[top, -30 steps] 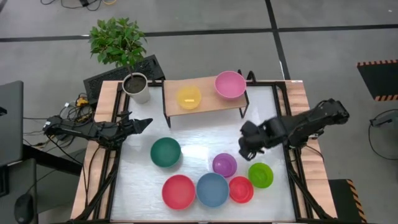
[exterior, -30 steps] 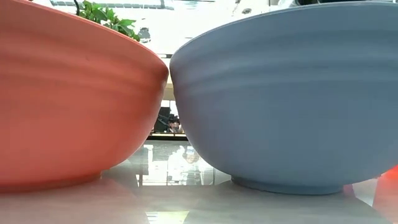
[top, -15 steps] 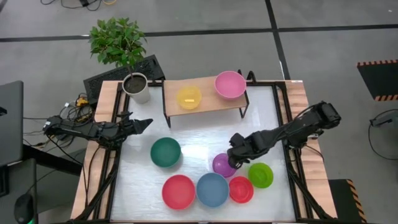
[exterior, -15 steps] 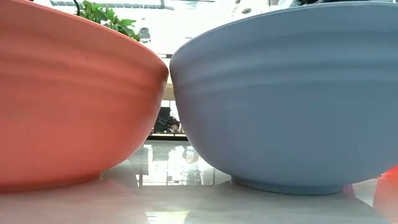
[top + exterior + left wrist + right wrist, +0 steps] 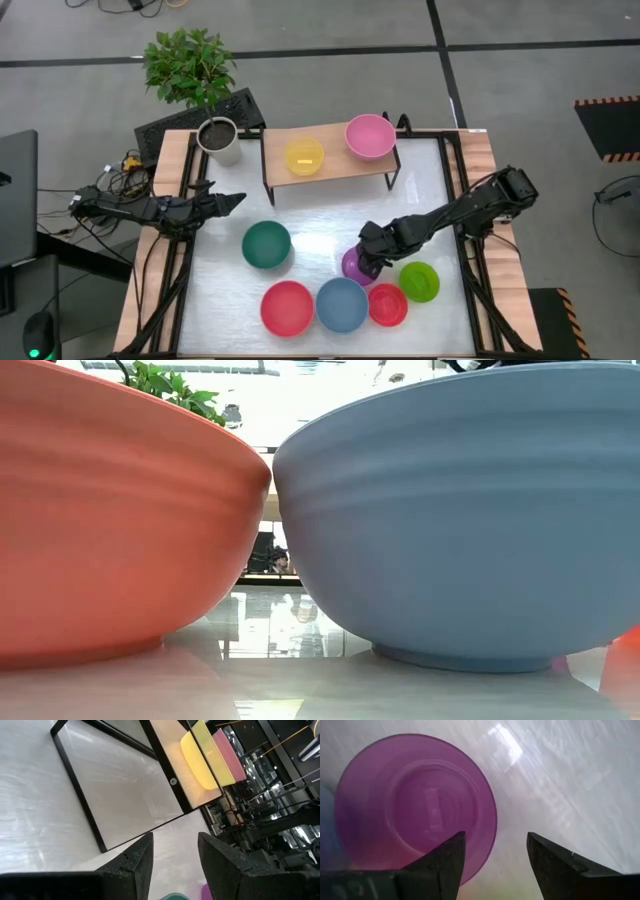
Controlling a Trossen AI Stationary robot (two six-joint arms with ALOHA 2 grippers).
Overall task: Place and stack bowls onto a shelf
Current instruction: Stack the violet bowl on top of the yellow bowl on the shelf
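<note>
My right gripper is open and hangs low over the purple bowl. One finger is above the bowl's hollow, the other outside its far-right rim. The purple bowl rests on its base on the table. The yellow bowl and pink bowl sit on the wooden shelf. The dark green, large red, blue, small red and light green bowls stand on the tabletop. My left gripper waits open at the table's left edge.
A white plant pot stands at the far left corner beside the shelf. The blue, small red and light green bowls crowd the purple one on its near side. Bare white tabletop lies between the shelf and the bowls.
My right gripper has moved toward the table's left and near edges and down. It went from open table right of the purple bowl to just above that bowl's rim, with the arm stretching out. The bowls and my left arm have kept still.
</note>
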